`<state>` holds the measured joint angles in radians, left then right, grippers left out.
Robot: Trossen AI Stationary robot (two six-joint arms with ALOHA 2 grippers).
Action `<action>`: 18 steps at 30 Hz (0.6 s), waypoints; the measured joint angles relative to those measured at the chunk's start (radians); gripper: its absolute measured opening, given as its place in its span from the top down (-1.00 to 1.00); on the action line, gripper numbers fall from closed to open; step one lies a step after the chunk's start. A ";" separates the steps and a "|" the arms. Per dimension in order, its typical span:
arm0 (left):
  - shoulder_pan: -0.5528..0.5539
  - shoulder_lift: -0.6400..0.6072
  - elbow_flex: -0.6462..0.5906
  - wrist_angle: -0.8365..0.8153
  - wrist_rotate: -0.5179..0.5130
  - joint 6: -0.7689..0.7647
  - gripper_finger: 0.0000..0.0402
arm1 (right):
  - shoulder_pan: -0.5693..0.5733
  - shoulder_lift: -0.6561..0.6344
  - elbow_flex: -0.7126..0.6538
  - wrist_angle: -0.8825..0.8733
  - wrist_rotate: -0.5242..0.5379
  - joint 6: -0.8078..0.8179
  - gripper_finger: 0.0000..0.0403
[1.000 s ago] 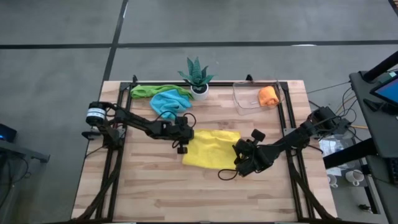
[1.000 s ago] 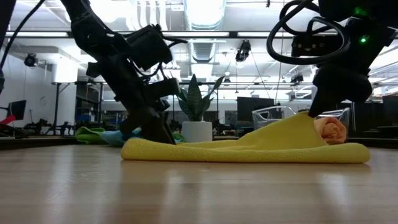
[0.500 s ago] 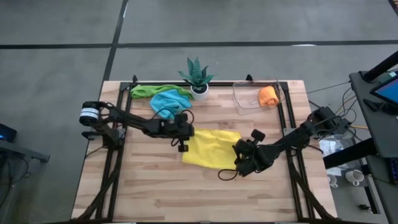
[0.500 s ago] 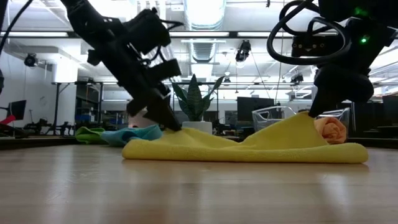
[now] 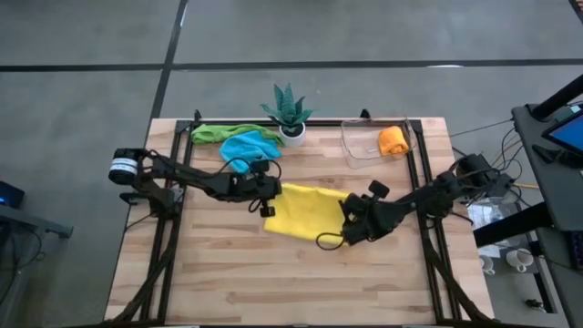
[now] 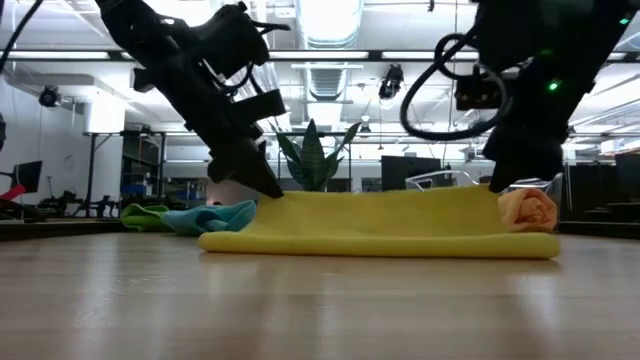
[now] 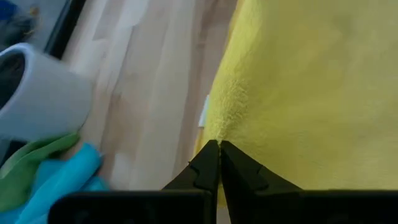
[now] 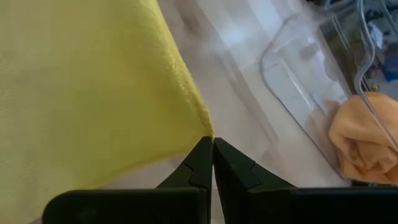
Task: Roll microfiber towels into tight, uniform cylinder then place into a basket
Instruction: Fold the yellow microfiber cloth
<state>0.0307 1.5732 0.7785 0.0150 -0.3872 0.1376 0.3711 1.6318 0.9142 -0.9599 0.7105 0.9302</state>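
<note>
The yellow microfiber towel (image 5: 308, 211) lies mid-table. Its upper edge (image 6: 380, 196) is raised between both grippers and its lower fold (image 6: 380, 245) rests on the wood. My left gripper (image 5: 269, 202) is shut on the towel's left end. My right gripper (image 5: 349, 221) is shut on its right end. The blue towel (image 5: 246, 148) and the green towel (image 5: 217, 133) lie crumpled at the far left. The clear basket (image 5: 361, 146) at the far right holds an orange roll (image 5: 393, 139). My left gripper pinches the towel's left corner (image 7: 214, 134) between its two fingertips, slanting down from the table's left. That corner is lifted off the wood. My right gripper pinches the towel's right corner (image 8: 202, 127) at its fingertips, slanting down from the right. The corner is held up and the edge between the two grippers runs level and taut.
A green spiky plant in a white pot (image 5: 290, 117) stands at the far edge between the loose towels and the basket. Black frame rails (image 5: 173, 228) run along both table sides. Bare wood (image 5: 291, 282) lies in front of the yellow towel.
My left gripper has taken hold of the yellow towel's left corner and risen with it. My right gripper has shifted a little toward the far edge. The towel's upper edge, which peaked only at the right, now runs level and taut between both grippers. The lower fold stays on the table.
</note>
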 joint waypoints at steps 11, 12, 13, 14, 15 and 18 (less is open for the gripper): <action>0.003 0.070 0.001 0.051 -0.095 0.001 1.00 | -0.092 0.007 -0.050 0.090 -0.029 -0.041 0.96; 0.003 0.070 0.001 0.056 -0.096 0.001 1.00 | -0.095 0.007 -0.051 0.097 -0.029 -0.041 0.96; 0.003 0.070 0.001 0.063 -0.098 0.000 1.00 | -0.095 0.007 -0.051 0.105 -0.029 -0.041 0.96; 0.004 0.069 0.001 0.063 -0.098 0.000 1.00 | -0.095 0.007 -0.051 0.105 -0.030 -0.041 0.96; 0.004 0.069 0.001 0.064 -0.098 0.000 1.00 | -0.095 0.007 -0.051 0.105 -0.029 -0.041 0.96; 0.004 0.069 0.003 0.084 -0.098 0.000 0.99 | -0.095 0.007 -0.051 0.110 -0.029 -0.036 0.96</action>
<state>0.0349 1.6424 0.7820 0.0994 -0.4850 0.1375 0.2758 1.6386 0.8637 -0.8499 0.6811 0.8940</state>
